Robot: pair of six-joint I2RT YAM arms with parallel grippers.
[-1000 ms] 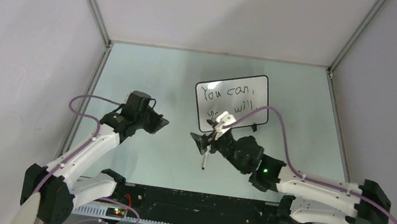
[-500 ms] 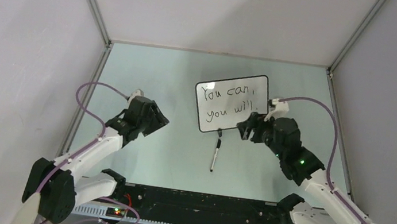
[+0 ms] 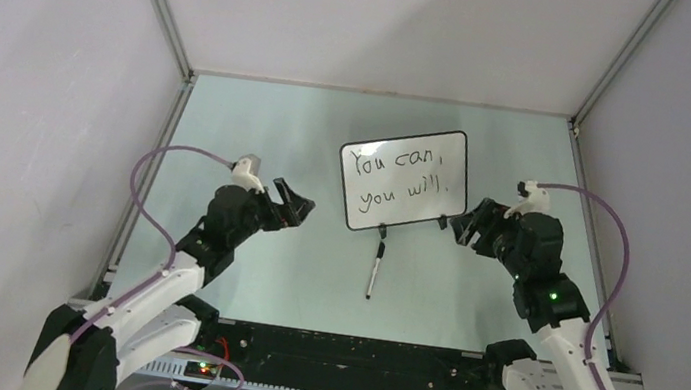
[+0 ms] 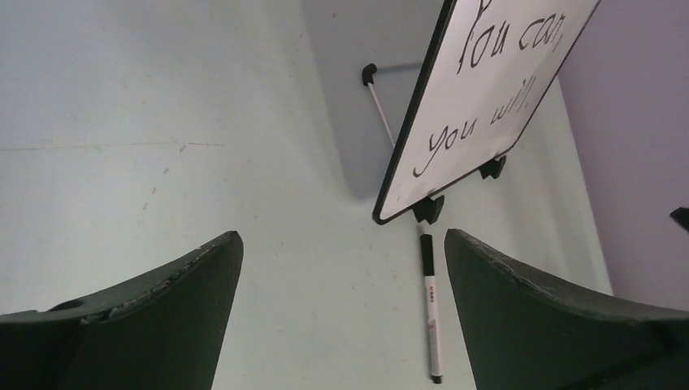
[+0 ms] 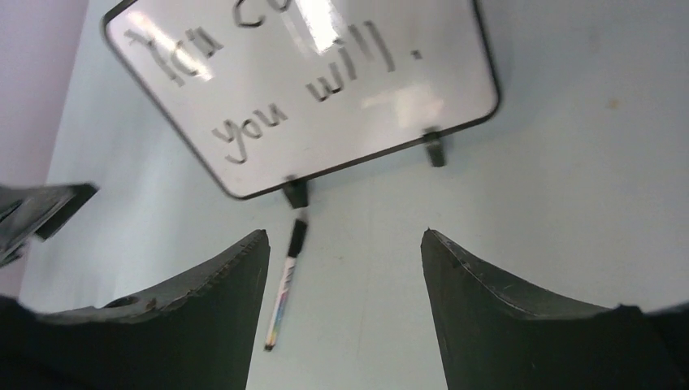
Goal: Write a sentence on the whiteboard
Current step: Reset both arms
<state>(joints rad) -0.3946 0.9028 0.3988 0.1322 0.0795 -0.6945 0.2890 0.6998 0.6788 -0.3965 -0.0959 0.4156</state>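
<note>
The sentence [image 3: 402,179] reads "You can, you will." in two lines of thin black marker strokes, and it fills most of the whiteboard [image 3: 404,219]. The whiteboard stands on the table [image 3: 259,133] on its two black feet [image 3: 383,227], leaning back, with its face toward my arms and turned a little so its right end sits farther from me. In my left wrist view I can see a thin white prop rod [image 4: 379,104] with a black tip behind the board, reaching down to the table.

A black-and-white marker [image 3: 375,272] lies flat on the table just in front of the whiteboard's left foot, its dark end pointing at that foot. I cannot tell whether the two touch. Nothing is gripping the marker.

My left gripper [image 3: 296,205] hovers off the whiteboard's left side, near its lower left corner but clear of it. Its jaws are spread wide with nothing between them. Through its wrist camera the fingers [image 4: 171,284] frame the board's lower edge and the marker.

My right gripper [image 3: 468,221] sits just beside the whiteboard's lower right corner, close to the right foot. It is also spread wide and carries nothing. Its wrist camera looks across at the board's lower line of writing and at the marker below the left foot.
</note>
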